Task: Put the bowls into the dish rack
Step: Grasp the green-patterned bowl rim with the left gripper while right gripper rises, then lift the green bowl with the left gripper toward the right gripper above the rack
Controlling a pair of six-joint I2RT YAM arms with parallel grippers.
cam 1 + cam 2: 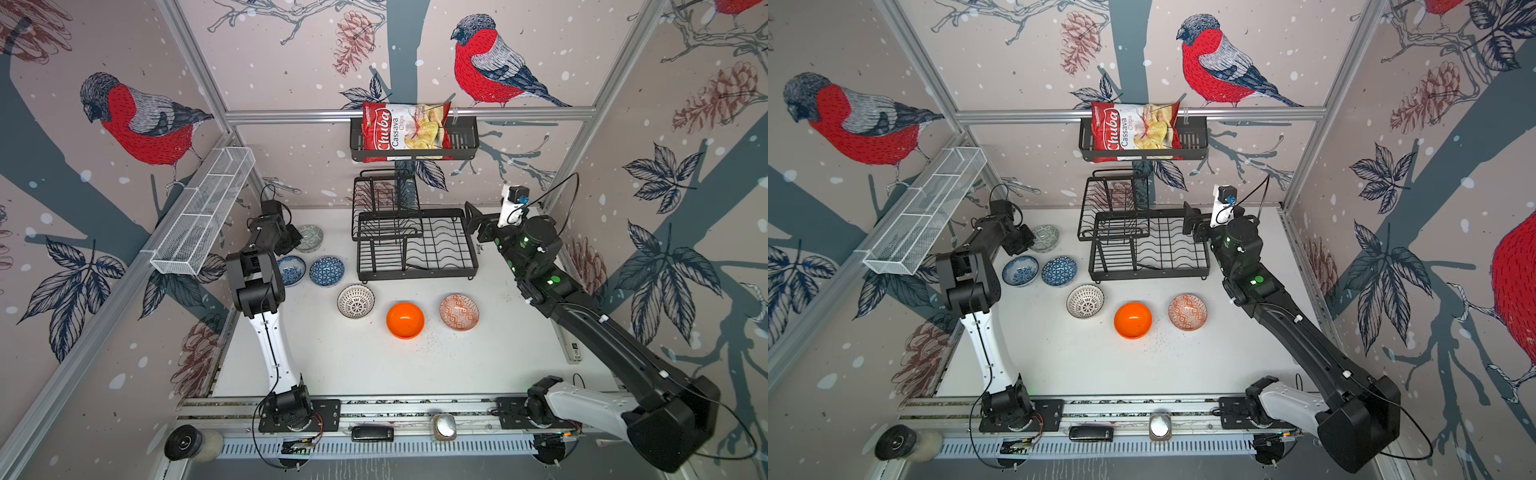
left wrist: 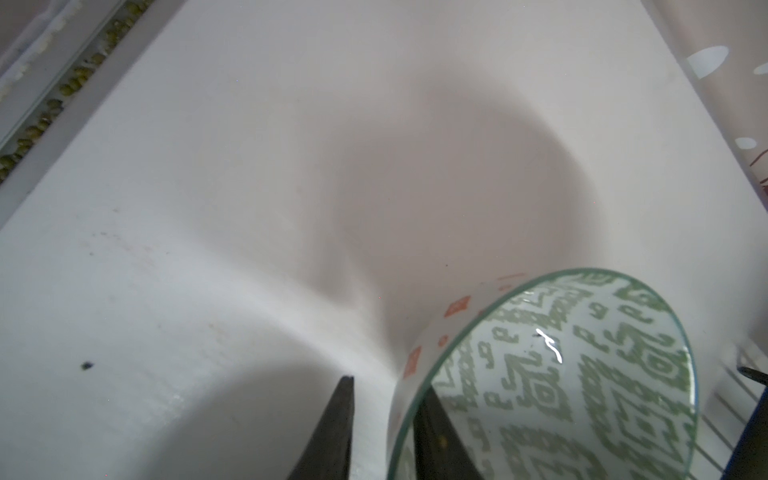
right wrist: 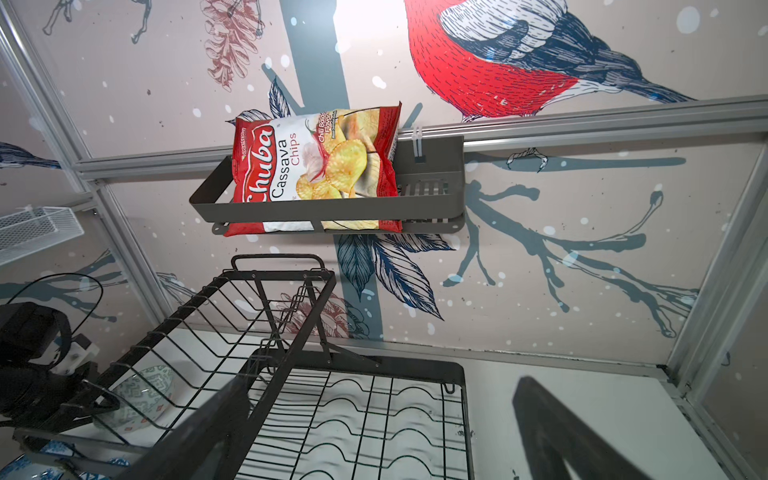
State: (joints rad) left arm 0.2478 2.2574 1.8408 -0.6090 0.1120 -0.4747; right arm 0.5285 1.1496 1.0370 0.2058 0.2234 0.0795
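- The left gripper (image 2: 386,386) has its jaws drawn narrow astride the rim of the grey-green bowl (image 2: 561,395). The outer finger (image 2: 332,436) stands outside the wall and the other finger is inside the bowl.
- In the left wrist view a thin strip of white table (image 2: 249,166) shows between that outer finger and the bowl's wall. I cannot tell whether the rim is truly pinched.
- In both top views the grey-green bowl sits on the table at the right side of the left gripper's fingers, and only its left edge is hidden by the gripper.
- Just nearer the arm's base than the left gripper, two blue-white bowls (image 1: 293,270) (image 1: 327,271) sit side by side. The one closer to the arm is partly covered by it.
- Farther forward and to that gripper's right lie the white bowl with black radial lines (image 1: 355,301), the plain orange bowl (image 1: 405,320) and the orange-red patterned bowl (image 1: 459,312). They form a loose row, upright and apart from one another.
- The dish rack (image 1: 415,274) stands to the left gripper's right, well apart from it. All six bowls are on the table outside it.
- The right gripper (image 3: 386,384) hovers with its jaws spread wide and nothing between them.
- It hovers at the back right corner of the rack's base tray (image 3: 395,362), with one finger over the tray's wires and the other over bare table beside it.
- The upper shelf (image 3: 274,299) rises beyond the right gripper, toward the left arm.
- Higher up, past the right gripper, a black slatted basket (image 3: 432,199) on the back rail holds a chips bag (image 3: 316,166).
- A white mesh basket (image 1: 203,212) hangs on the wall above the left gripper.
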